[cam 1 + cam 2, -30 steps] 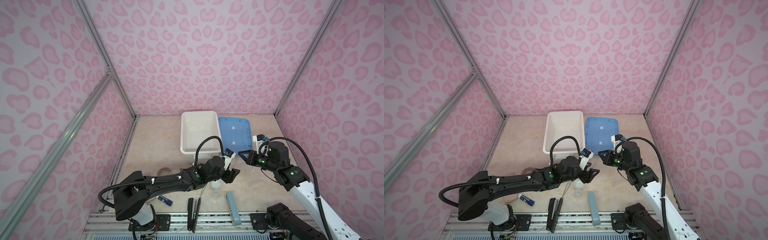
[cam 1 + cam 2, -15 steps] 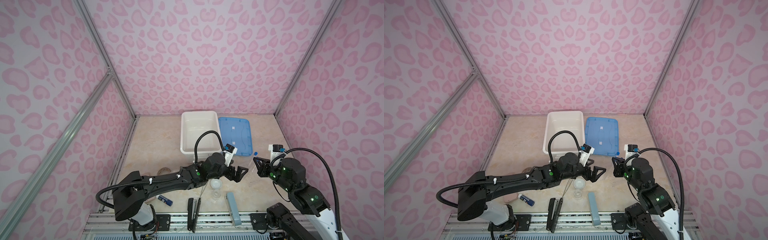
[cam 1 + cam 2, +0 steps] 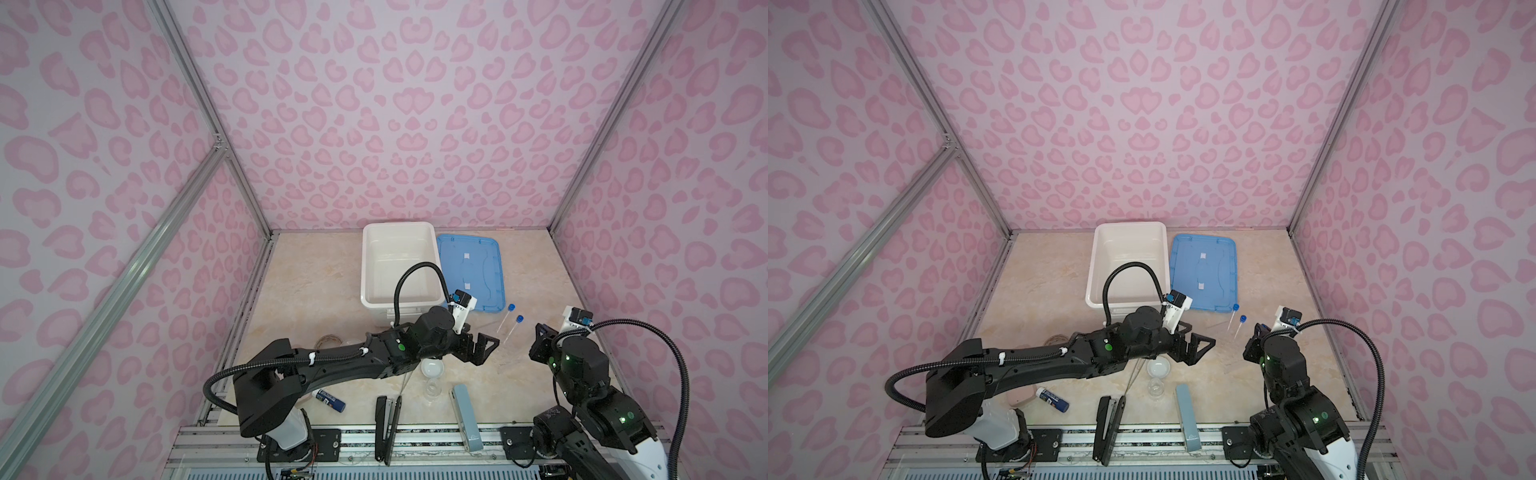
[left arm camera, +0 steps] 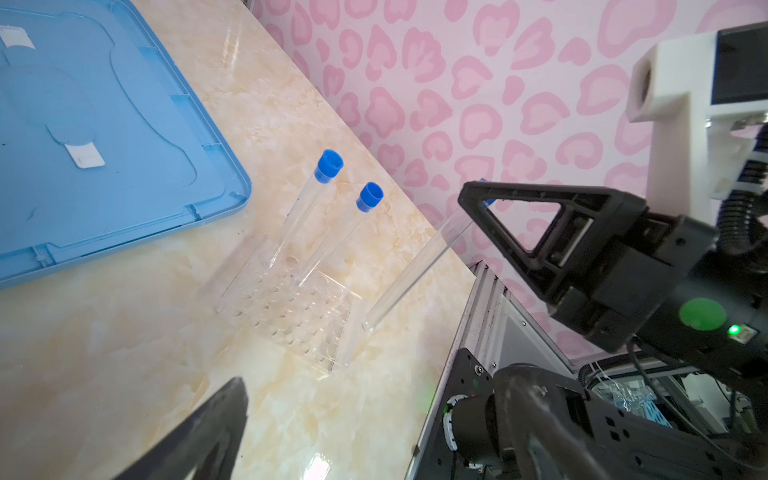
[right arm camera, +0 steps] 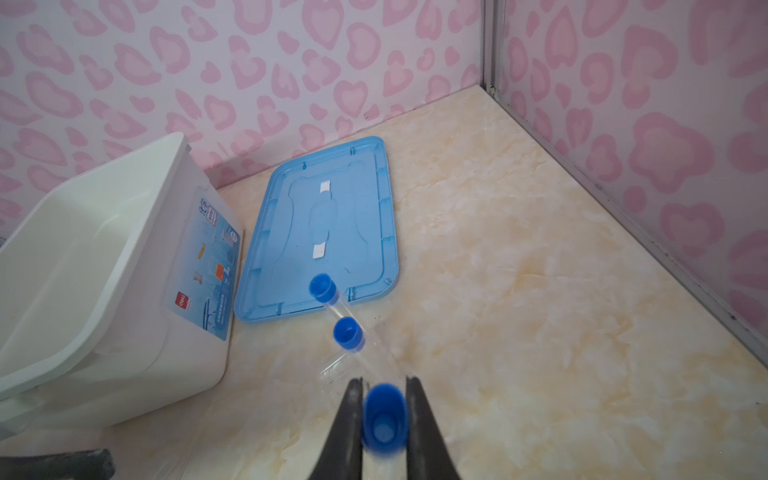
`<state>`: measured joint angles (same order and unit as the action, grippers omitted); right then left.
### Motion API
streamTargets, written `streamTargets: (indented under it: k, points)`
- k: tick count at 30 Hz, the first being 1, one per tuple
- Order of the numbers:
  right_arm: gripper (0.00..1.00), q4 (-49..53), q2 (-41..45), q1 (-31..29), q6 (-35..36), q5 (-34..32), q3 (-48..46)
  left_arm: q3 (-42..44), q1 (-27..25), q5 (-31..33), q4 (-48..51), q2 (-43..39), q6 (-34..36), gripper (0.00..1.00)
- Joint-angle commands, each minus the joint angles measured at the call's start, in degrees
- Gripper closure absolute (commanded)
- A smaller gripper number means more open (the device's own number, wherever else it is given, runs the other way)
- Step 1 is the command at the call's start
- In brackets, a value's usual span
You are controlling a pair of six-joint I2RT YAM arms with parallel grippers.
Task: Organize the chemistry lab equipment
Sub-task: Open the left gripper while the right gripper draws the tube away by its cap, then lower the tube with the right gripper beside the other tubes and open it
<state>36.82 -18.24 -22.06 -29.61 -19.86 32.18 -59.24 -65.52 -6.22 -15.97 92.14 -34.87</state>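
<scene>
The step in hand looks like racking the third tube. The right claw is closed on the cap end of a long clear tube with a blue cap. The tube hangs slanted below and ahead of that claw, lifted off the pale marbled worktop. Just ahead of the claw sits the clear plastic rack with its rows of round holes. Two more blue-capped clear tubes stand tilted in it. The held tube's lower end is near the rack edge closest to the right claw; I cannot tell whether it touches.

The left claw has its jaws spread wide and holds nothing. It hovers on the opposite side of the rack, so the rack lies between the two claws.

Close beside the left claw, on its arm's side, a small white round dish and a little clear beaker rest on the worktop, not yet tidied. Beyond both claws lie the white plastic bin and its flat blue lid.

The next move probably calls for swinging the tube's lower end over a free hole. The right claw would then need to bring the tube nearer upright, lower it until the rack takes it, and only then let go. The open left claw seems placed to steady the light rack if it slides
</scene>
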Motion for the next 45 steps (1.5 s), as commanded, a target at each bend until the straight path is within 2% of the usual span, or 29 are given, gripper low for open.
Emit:
streamTargets:
  k: [1, 6, 14, 32, 45]
  points:
    - [0.86, -4.22, 1.64, -0.01, 0.53, -5.23, -2.25, -0.59, -0.21, -0.71, -1.34, 1.26, -0.44, 0.02]
    - [0.86, -9.05, 4.69, -0.04, 2.57, -6.19, -5.70, -2.13, -0.18, -0.06, 0.21, 2.73, 1.46, 0.02]
    - [0.87, -13.61, -0.84, -0.08, 4.43, -4.46, -7.49, -2.33, -0.23, 0.07, 0.13, 4.63, 0.77, 0.02]
    - [0.87, -15.73, -0.79, -0.09, 5.39, -6.90, -11.07, -2.94, -0.09, -0.71, -0.52, 6.74, -0.01, 0.01]
    - [0.87, -19.71, -2.72, -0.53, 2.31, -4.77, -14.68, -2.33, -0.05, 0.07, -0.45, 6.74, -0.18, 0.01]
